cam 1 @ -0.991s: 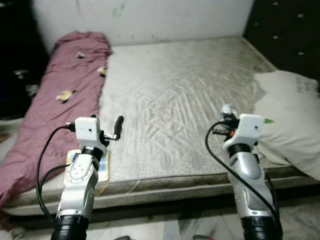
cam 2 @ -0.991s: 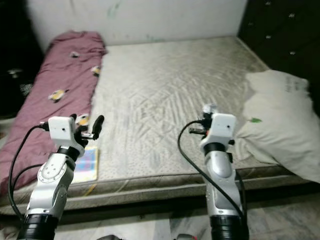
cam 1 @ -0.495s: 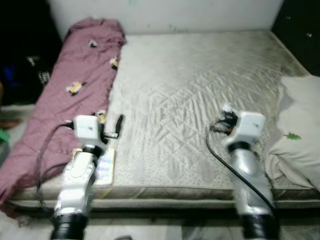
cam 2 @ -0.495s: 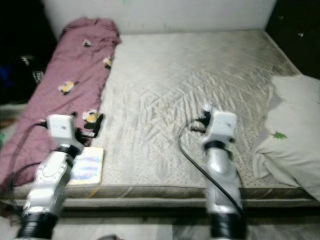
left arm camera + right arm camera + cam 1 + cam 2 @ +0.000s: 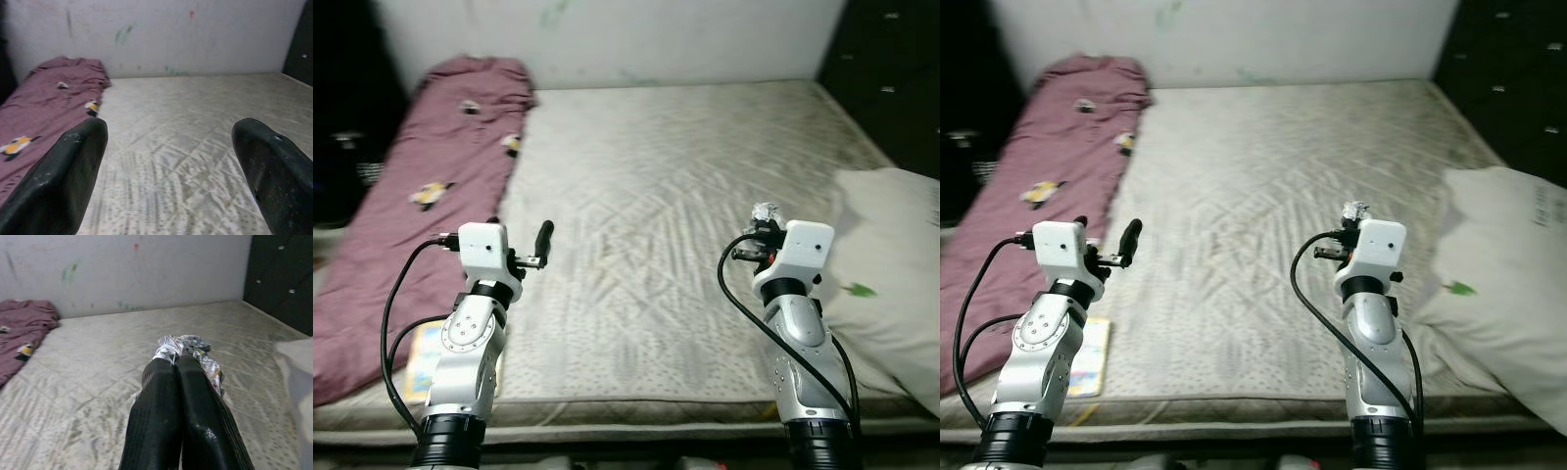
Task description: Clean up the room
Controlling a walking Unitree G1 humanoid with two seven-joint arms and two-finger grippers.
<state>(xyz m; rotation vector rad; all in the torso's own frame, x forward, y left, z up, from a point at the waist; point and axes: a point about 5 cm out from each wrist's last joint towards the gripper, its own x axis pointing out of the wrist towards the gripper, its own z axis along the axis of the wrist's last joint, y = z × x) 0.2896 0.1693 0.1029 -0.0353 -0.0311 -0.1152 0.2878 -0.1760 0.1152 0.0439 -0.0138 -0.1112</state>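
**Crumpled wrapper pinched in the right gripper above the mattress**

Crumpled wrapper (image 5: 188,348), a small wad of silvery printed foil or paper, sits clamped at the tips of the right gripper (image 5: 175,363), whose two black fingers (image 5: 157,416) are pressed together with no gap between them. Seen from the head, the wad (image 5: 765,212) pokes up just past the right wrist, raised over the mattress (image 5: 685,166) near its front right part and not touching the surface.

The left gripper (image 5: 168,142) is held over the front left part of the mattress with its fingers (image 5: 66,181) spread wide and nothing between them. From the head view one black finger (image 5: 543,238) stands upright beside the white wrist housing.

The mattress is bare, quilted and greyish-beige, and runs back to a pale wall (image 5: 161,34) with a few faint colour marks. Along its left side lies a maroon blanket (image 5: 421,186) with small yellow and white figures printed on it, bunched up at the far end by the wall. At the mattress's front left corner, just beside the blanket's edge, a thin colourful book (image 5: 1089,354) lies flat. On the right side of the mattress rests a large off-white pillow (image 5: 1508,264), partly overhanging the edge. Behind the pillow stands a dark tufted panel (image 5: 891,69).
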